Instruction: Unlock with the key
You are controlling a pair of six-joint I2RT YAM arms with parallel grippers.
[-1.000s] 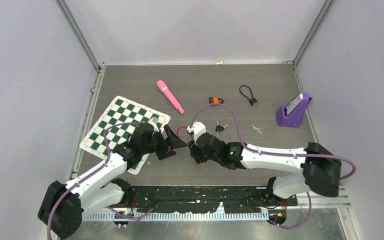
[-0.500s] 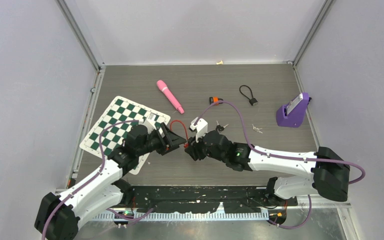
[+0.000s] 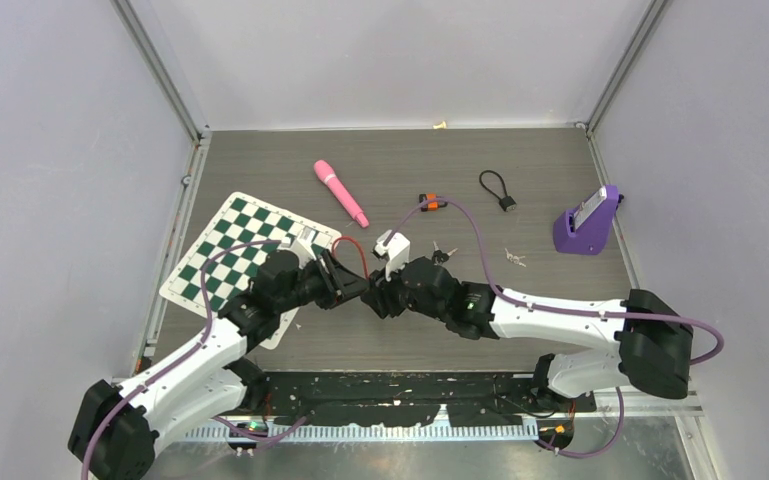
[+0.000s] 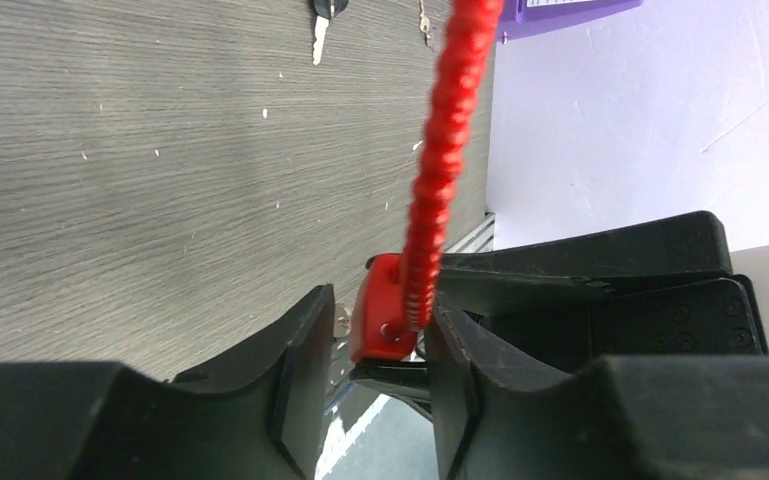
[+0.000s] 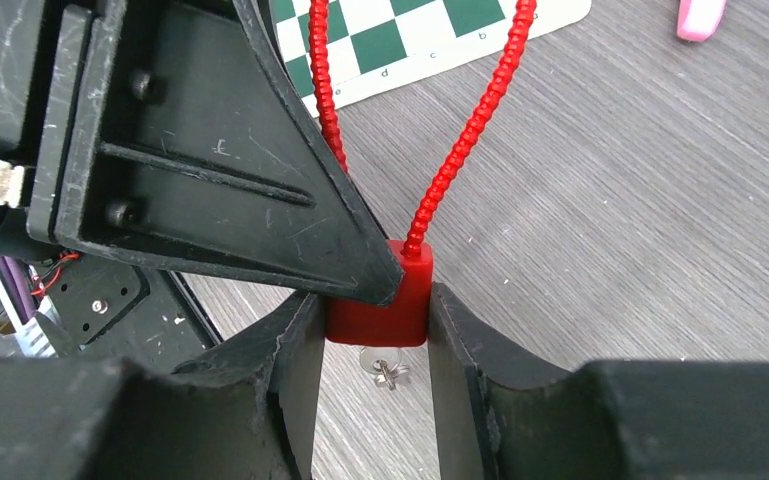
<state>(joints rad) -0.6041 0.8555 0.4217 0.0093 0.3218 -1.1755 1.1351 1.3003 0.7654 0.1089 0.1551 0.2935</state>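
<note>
A red padlock (image 5: 380,305) with a red beaded cable loop (image 5: 465,130) hangs well above the table, and my right gripper (image 5: 372,335) is shut on its body. A silver key (image 5: 385,368) with a ring sticks out of the lock's underside. My left gripper (image 4: 375,345) faces the right one and straddles the same padlock (image 4: 382,320). One finger rests against the cable (image 4: 440,150), and a gap shows at the other finger. From above, both grippers meet at the lock (image 3: 368,289) in the table's middle.
Behind the left arm lies a green-and-white chessboard mat (image 3: 230,240). A pink wand (image 3: 340,192), an orange-black tag (image 3: 432,200), a black cord loop (image 3: 497,190), spare keys (image 3: 440,253) and a purple stand (image 3: 588,222) sit farther back.
My left gripper has stayed at the padlock and its jaws have narrowed around it. The right gripper has kept its hold and shifted slightly left.
</note>
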